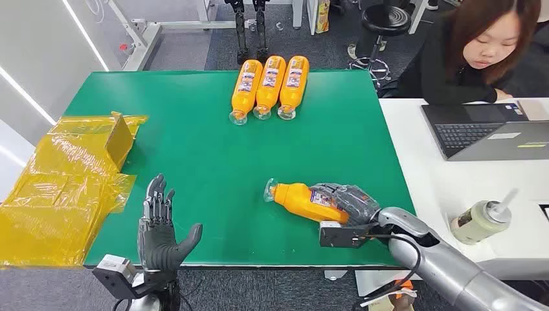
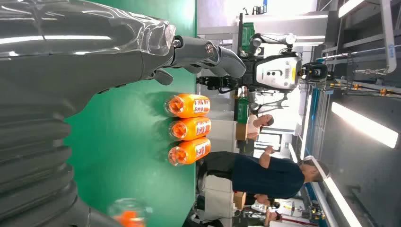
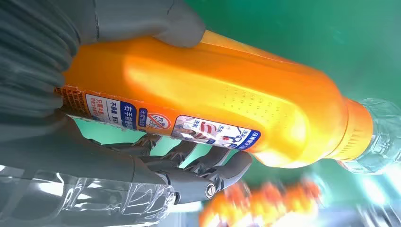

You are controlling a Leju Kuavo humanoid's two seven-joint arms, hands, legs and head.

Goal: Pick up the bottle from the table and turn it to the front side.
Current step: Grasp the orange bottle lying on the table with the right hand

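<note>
**Right hand gripping the lifted bottle**

Head view: left hand (image 1: 157, 228) is hovering at the near table (image 1: 194, 155) edge, fingers spread and holding nothing; right hand (image 1: 346, 206) is wrapping the bottle (image 1: 301, 200) held above the table near the front right.

Left wrist view: three spare bottles (image 2: 189, 127) are lying side by side.

Right wrist view: thumb and fingers (image 3: 198, 165) are clasping the body (smooth, rigid, probably slippery; the label band looks the best hold).

Robotics lab: test table (image 1: 194, 149), laptop (image 1: 485, 129), another robot (image 2: 276, 71).

The orange bottle (image 1: 304, 200) with a clear cap is held sideways in the air near the green table's (image 1: 194, 142) front edge.
</note>
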